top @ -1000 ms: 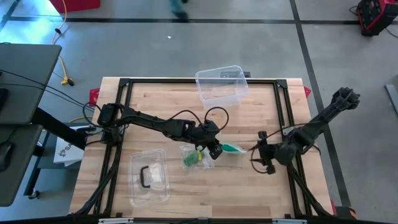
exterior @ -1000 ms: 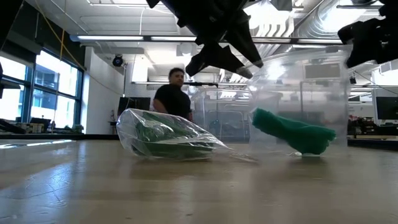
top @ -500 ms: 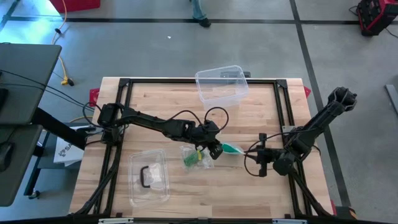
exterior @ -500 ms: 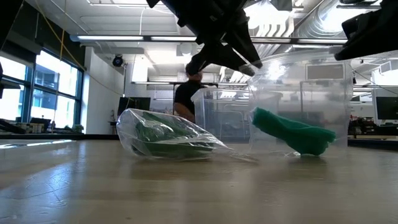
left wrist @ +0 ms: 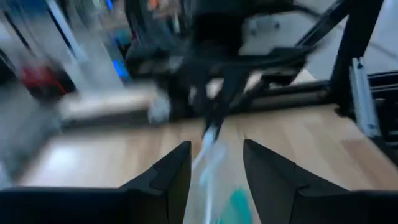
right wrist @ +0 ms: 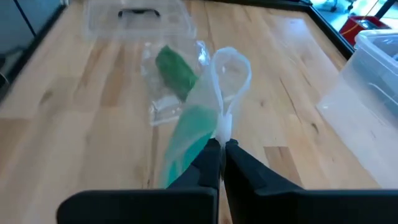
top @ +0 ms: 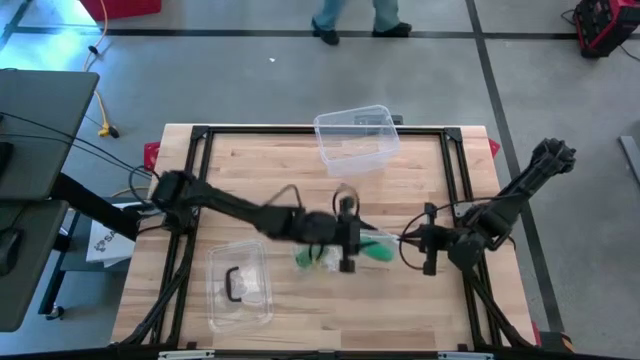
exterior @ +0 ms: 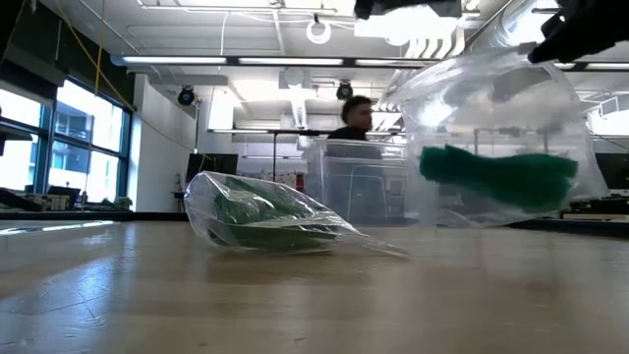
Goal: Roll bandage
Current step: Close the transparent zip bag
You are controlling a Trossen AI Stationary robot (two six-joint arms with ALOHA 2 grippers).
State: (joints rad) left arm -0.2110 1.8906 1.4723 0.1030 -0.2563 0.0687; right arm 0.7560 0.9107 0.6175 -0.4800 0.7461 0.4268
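Right wrist view: right gripper (right wrist: 221,148) pinched shut on clear bag (right wrist: 211,93), lifting green bandage (right wrist: 186,140) clear; left gripper's (left wrist: 216,163) jaws apart.

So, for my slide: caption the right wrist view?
Right gripper pinches clear plastic bag holding green bandage above wooden table.

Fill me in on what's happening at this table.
The right pincer is shut on the edge of a clear bag holding a green bandage, lifting it off the wooden table. The left pincer hovers open at the bag's other end. A second bagged bandage lies on the table; a clear bin sits farther back.
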